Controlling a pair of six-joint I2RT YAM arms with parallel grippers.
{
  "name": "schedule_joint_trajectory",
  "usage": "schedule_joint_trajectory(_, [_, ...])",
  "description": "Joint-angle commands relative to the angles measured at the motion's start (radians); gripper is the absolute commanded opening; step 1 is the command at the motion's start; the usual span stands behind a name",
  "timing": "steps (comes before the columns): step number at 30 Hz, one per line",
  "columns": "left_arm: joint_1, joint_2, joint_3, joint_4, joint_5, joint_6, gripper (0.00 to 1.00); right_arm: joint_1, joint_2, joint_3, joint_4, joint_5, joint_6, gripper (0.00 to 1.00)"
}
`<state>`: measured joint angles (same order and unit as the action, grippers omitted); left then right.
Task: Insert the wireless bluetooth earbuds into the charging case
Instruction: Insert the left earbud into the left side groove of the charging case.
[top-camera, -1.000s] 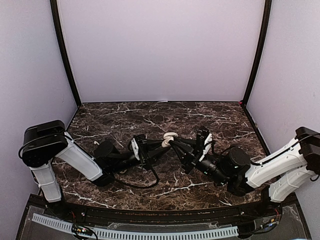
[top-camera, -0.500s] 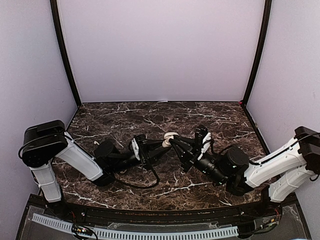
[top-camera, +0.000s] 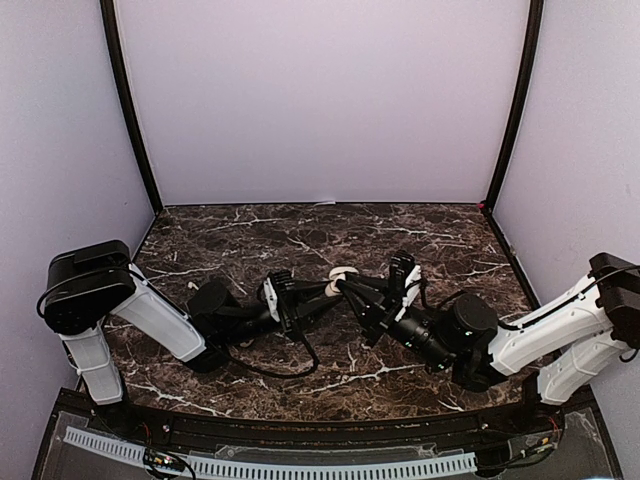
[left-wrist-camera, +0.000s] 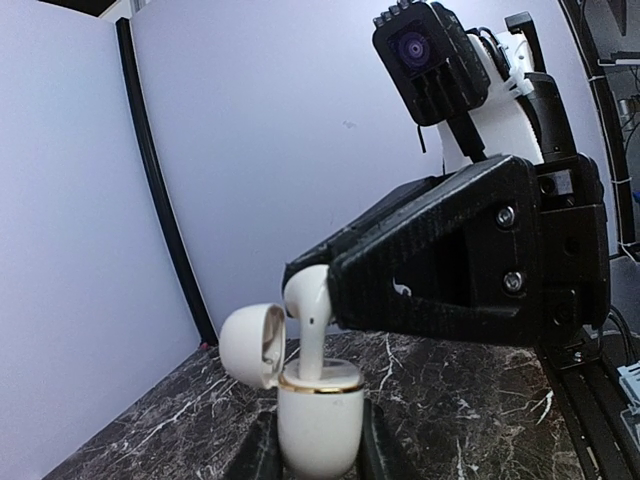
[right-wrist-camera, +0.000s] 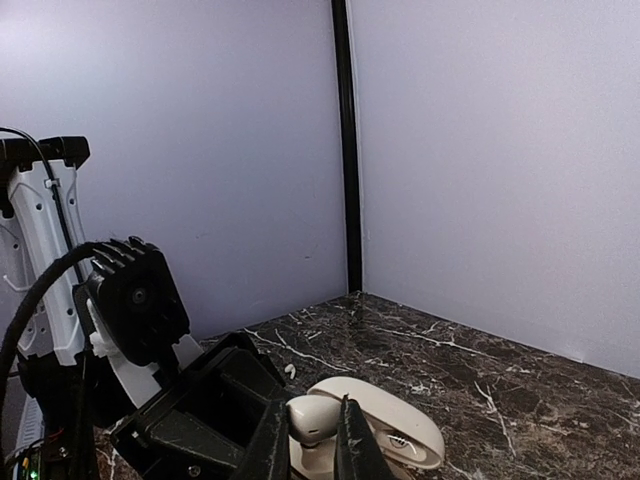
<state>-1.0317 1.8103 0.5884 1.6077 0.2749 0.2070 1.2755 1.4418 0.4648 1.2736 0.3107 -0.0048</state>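
Arm bases: both sit at the near edge of the table (top-camera: 300, 375). The left arm reaches in from the left and the right arm from the right, and they meet near the middle.
Left gripper (top-camera: 322, 290): jaws pressed against the two sides of the charging case (left-wrist-camera: 320, 425), holding it upright above the marble.
Right gripper (top-camera: 347, 288): jaws pinched on the head of a white earbud (left-wrist-camera: 308, 298), just right of the left gripper and almost touching it.
Earbud position: over the case, with the stem pointing down into the gold-rimmed opening and the head above the rim.
Lid (left-wrist-camera: 250, 345): swung open to one side of the case. In the right wrist view it lies just beyond the earbud.
Change over the last second: the right gripper has edged slightly left, closer over the case. The left arm and the case are where they were, and both grips are unchanged.
Farther on the table: a tiny white speck (right-wrist-camera: 290, 371) lies on the marble, too small to identify.
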Motion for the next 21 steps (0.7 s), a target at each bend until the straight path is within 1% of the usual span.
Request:
schedule_joint_trajectory(1, [-0.007, -0.007, 0.02, 0.225, 0.038, -0.001, 0.0, 0.003, -0.014, -0.004, 0.037, -0.024, 0.034, 0.0])
schedule_joint_trajectory(9, [-0.007, -0.015, 0.027, 0.225, 0.04, -0.021, 0.0, -0.006, -0.015, -0.021, 0.057, -0.067, 0.085, 0.0])
schedule_joint_trajectory(21, [-0.007, -0.023, 0.034, 0.225, 0.039, -0.052, 0.0, -0.006, 0.005, -0.027, 0.056, -0.03, 0.151, 0.0])
